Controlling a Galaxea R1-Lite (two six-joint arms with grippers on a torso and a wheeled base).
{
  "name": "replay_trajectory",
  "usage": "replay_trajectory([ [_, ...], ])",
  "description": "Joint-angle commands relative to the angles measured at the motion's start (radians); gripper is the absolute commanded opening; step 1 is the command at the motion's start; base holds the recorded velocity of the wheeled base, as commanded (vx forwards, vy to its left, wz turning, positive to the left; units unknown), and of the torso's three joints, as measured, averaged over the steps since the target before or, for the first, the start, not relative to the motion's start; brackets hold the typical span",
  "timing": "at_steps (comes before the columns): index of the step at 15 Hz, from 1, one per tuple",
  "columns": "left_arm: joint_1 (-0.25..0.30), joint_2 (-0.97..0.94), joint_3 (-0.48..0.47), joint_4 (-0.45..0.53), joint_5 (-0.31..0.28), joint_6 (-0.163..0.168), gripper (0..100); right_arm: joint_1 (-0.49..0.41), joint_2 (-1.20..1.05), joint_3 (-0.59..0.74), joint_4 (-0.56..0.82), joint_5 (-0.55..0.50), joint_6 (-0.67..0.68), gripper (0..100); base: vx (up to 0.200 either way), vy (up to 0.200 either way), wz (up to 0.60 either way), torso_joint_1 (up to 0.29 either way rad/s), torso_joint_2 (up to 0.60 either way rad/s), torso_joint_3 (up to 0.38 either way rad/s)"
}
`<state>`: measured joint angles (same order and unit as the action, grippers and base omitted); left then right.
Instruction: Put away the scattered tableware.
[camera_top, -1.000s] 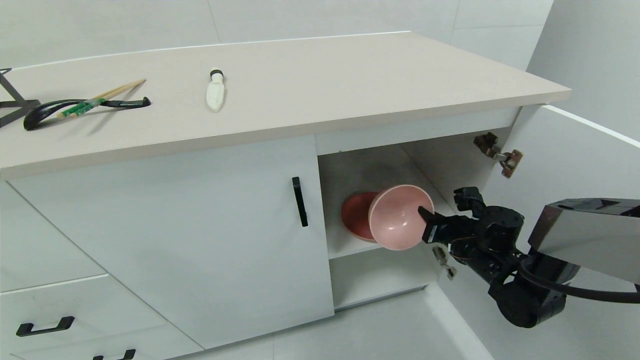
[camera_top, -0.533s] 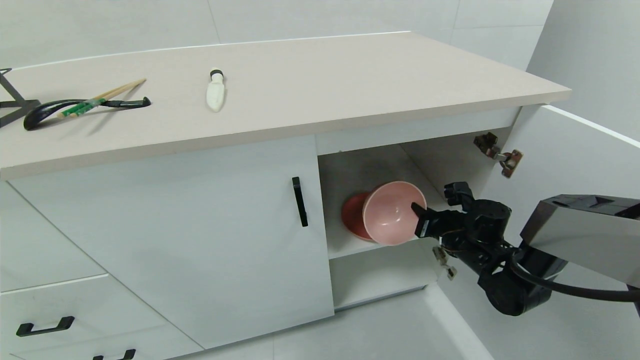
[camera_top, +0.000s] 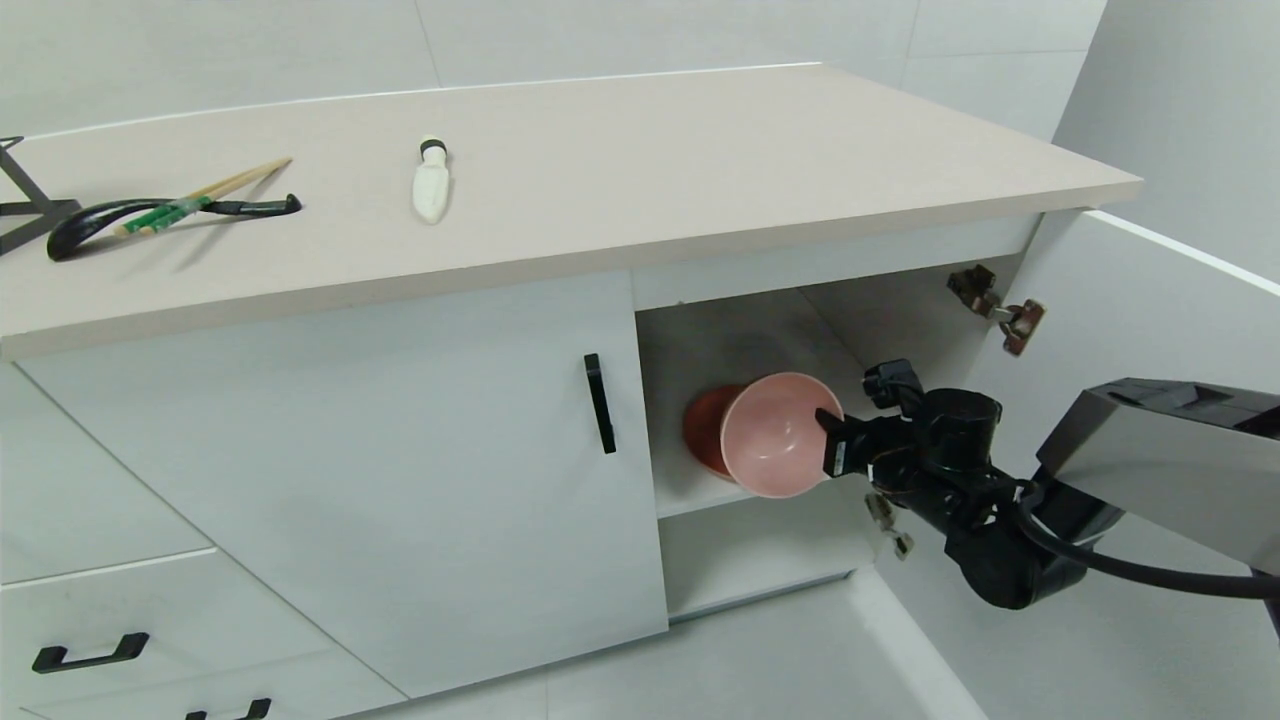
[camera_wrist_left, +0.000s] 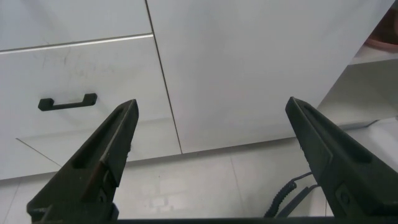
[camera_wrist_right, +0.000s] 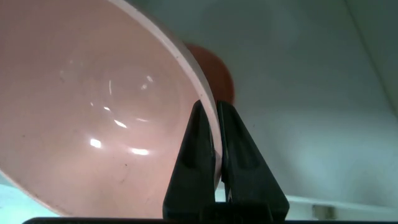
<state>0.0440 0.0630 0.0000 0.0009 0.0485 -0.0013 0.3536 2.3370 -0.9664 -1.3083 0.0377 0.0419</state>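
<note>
My right gripper (camera_top: 832, 440) is shut on the rim of a pink bowl (camera_top: 772, 434), holding it tilted on edge at the mouth of the open cabinet, over the upper shelf (camera_top: 690, 490). Behind the bowl a red plate (camera_top: 702, 428) lies on that shelf. In the right wrist view the fingers (camera_wrist_right: 200, 149) pinch the bowl's (camera_wrist_right: 93, 112) rim, and the red plate (camera_wrist_right: 214, 71) shows beyond. On the countertop (camera_top: 620, 160) lie a black ladle (camera_top: 120, 217), chopsticks (camera_top: 205, 190) and a white knife (camera_top: 431, 182). My left gripper (camera_wrist_left: 211, 140) hangs open low in front of the shut cabinet door.
The right cabinet door (camera_top: 1150, 330) stands open beside my right arm, with its hinges (camera_top: 1000, 305) exposed. The left door (camera_top: 400, 470) is shut, with a black handle (camera_top: 598, 403). Drawers with black handles (camera_top: 90, 652) sit lower left. A black rack (camera_top: 25, 200) stands at the counter's left edge.
My right gripper has carried the pink bowl leftward and deeper into the cabinet, closer to the red plate. The items on the countertop have not moved.
</note>
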Motion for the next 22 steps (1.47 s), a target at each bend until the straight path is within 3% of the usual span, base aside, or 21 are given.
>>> replay_trajectory([
  [1,0.0,0.005,0.0,0.001,0.001,0.0,100,0.001,-0.013,-0.046,0.029,0.005,-0.005,0,0.0,0.0,0.0,0.0,0.0,0.0],
  [4,0.0,0.005,0.0,0.001,0.001,0.0,100,-0.001,0.005,-0.133,0.044,0.024,-0.005,0,0.0,0.0,0.0,0.0,0.0,0.0],
  [12,0.0,0.005,0.0,0.001,0.001,0.0,100,0.004,0.084,-0.201,0.04,0.028,0.001,0,0.0,0.0,0.0,0.0,0.0,0.0],
  [22,0.0,0.005,0.0,0.001,0.001,0.0,100,0.015,0.105,-0.207,0.038,0.028,0.001,0,0.0,0.0,0.0,0.0,0.0,0.0],
])
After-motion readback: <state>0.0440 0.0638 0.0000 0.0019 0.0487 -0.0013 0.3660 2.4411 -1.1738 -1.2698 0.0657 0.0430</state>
